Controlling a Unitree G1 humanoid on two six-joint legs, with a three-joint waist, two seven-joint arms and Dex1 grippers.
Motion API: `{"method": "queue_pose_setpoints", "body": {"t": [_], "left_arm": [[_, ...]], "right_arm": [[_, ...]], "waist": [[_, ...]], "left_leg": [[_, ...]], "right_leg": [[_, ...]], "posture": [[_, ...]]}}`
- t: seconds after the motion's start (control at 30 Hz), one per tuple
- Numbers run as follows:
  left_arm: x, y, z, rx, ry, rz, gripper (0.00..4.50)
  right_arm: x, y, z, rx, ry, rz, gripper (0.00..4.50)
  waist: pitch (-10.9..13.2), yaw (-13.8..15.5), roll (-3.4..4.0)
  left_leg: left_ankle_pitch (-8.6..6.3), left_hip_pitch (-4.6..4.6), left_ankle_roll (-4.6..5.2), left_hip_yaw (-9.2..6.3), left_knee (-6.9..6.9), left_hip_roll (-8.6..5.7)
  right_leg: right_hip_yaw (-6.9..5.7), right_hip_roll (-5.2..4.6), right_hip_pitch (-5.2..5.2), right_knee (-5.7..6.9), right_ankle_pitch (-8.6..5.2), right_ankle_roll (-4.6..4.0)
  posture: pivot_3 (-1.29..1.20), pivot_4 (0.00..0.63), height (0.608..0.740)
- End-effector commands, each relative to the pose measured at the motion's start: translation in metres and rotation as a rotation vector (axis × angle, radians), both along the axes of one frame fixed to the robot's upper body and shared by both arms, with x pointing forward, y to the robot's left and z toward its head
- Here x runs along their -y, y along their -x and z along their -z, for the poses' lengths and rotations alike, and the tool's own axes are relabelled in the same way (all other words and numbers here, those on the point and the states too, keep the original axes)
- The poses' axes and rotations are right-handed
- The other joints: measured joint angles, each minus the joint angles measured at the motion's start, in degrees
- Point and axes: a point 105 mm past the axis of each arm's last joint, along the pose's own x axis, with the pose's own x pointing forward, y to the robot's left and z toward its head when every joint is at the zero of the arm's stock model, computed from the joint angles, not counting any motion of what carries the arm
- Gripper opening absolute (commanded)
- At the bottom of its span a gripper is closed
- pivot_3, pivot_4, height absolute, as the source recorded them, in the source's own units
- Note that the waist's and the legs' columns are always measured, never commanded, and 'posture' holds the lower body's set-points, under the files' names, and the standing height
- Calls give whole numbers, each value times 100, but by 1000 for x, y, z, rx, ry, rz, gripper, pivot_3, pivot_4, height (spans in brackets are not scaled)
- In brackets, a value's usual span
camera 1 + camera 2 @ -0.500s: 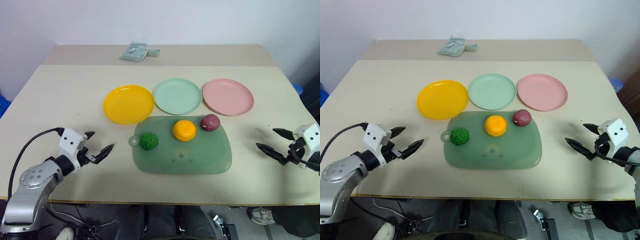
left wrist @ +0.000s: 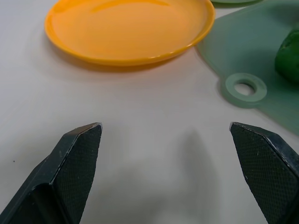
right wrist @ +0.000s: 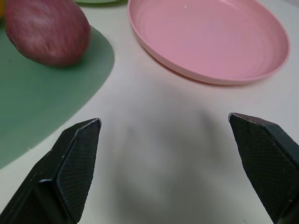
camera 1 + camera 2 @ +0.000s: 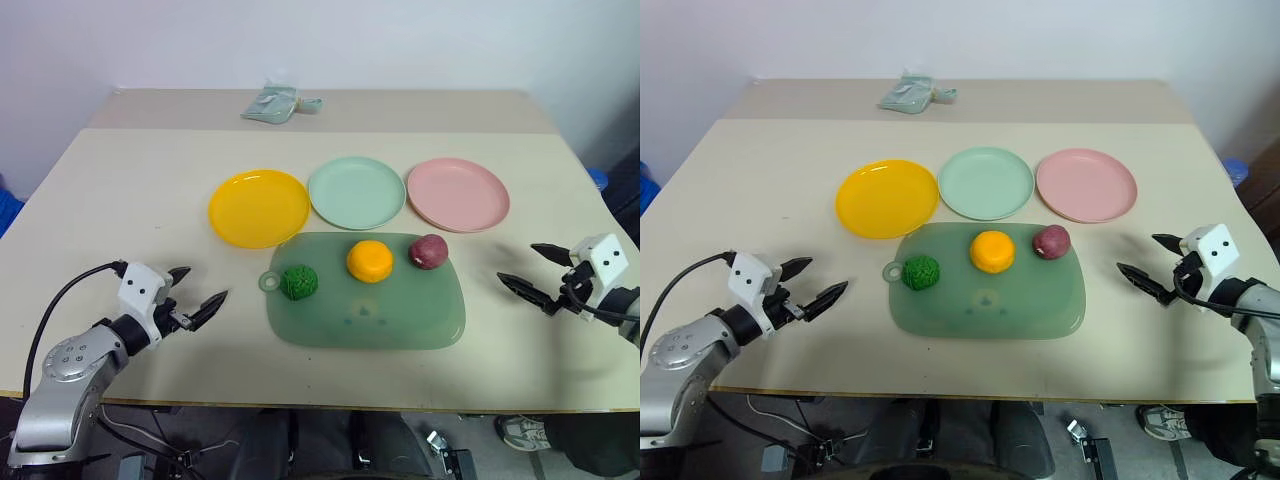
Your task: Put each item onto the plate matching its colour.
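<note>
One beige counter [image 4: 120, 200] spreads beneath my two claws. Between them lies one translucent green mat [image 4: 400, 315]. Beyond the mat, farther from my claws, sit three plates in a row: one yellow plate [image 4: 258, 207] nearest my left claw [image 4: 197, 291], one green plate [image 4: 356, 191] in the middle, one pink plate [image 4: 457, 193] ahead of my right claw [image 4: 534, 272]. Three toy foods rest on the mat: one orange-yellow ball [image 4: 369, 261] midway, one reddish-purple ball [image 4: 427, 251] toward my right claw, one bumpy green lump [image 4: 298, 282] toward my left claw. Both claws hover just above the counter, spread wide and empty. One crumpled pale-green packet [image 4: 272, 103] lies far ahead.
</note>
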Motion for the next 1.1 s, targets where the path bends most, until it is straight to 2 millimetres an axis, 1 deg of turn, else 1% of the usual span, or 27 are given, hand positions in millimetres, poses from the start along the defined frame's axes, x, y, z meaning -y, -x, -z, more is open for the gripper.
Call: {"method": "queue_pose_setpoints", "body": {"t": [0.03,0.13,0.2,0.3,0.4,0.53,0.63,0.77,0.9,0.93,0.97,1.03,1.07,1.1], "left_arm": [[29,-5,-9,39,13,173,4500],[50,-7,-7,40,-11,311,4500],[63,-8,-3,30,-29,408,4500],[76,-13,-1,29,-58,516,4500],[83,-18,4,23,-76,588,4500],[93,-27,10,34,-93,644,4500],[103,-31,15,33,-86,677,4500],[114,-40,18,45,-78,676,4500],[121,-47,13,72,-46,672,4500],[122,-48,11,79,-40,671,3960],[123,-49,10,86,-36,671,3651],[125,-50,6,96,-29,673,2743],[126,-50,4,103,-27,673,2202],[126,-49,3,107,-27,674,1901]], "right_arm": [[0,0,-16,68,25,28,4480],[-6,5,-17,74,23,24,4480],[-15,12,-18,73,25,4,4480],[-27,23,-27,77,17,-32,4480],[-41,36,-32,60,-2,-77,4480],[-70,55,-25,-28,-36,-197,4480],[-92,64,-18,-65,-52,-276,4480],[-113,66,-10,-71,-74,-319,4480],[-127,66,-4,-74,-98,-340,4480],[-131,66,-2,-80,-105,-346,4500],[-133,67,0,-86,-110,-350,4500],[-136,68,5,-97,-116,-352,4500],[-137,69,8,-103,-117,-352,4500],[-137,69,9,-107,-117,-352,4500]], "waist": [[0,25,2],[-2,77,4],[-3,103,5],[-4,116,10],[-4,108,10],[-3,117,8],[-3,109,7],[-3,115,6],[-3,116,4],[-3,116,4],[-3,115,4],[-3,115,4],[-3,116,4],[-3,114,4]], "left_leg": [[0,0,0,0,0,-1],[0,-1,0,1,3,-3],[0,-1,0,1,2,-2],[0,-2,0,1,2,-2],[0,-1,1,1,5,-2],[-1,0,2,0,4,-2],[-2,-1,4,0,7,-2],[-1,0,4,-1,10,-2],[-1,-2,4,-1,13,-4],[-1,-2,4,0,14,-4],[-1,-1,4,-1,14,-4],[-1,-2,4,-1,14,-4],[-1,-2,4,-1,14,-4],[-1,-1,4,-1,14,-4]], "right_leg": [[0,0,0,0,0,0],[0,0,0,0,1,1],[0,1,-1,0,0,1],[0,4,-1,2,0,1],[0,6,0,2,1,1],[-1,10,2,4,1,1],[-1,11,1,5,1,2],[-1,16,1,9,1,2],[-1,17,1,10,1,3],[-1,17,1,10,1,3],[-2,17,0,11,1,3],[-2,18,0,12,1,3],[-2,18,0,12,1,3],[-2,18,1,12,1,3]], "posture": [[0,150,740],[0,150,740],[0,150,740],[0,150,740],[0,150,740],[0,150,740],[0,150,740],[0,150,740],[0,150,740],[0,150,740],[0,150,740],[0,150,740],[0,150,740],[0,150,740]]}}
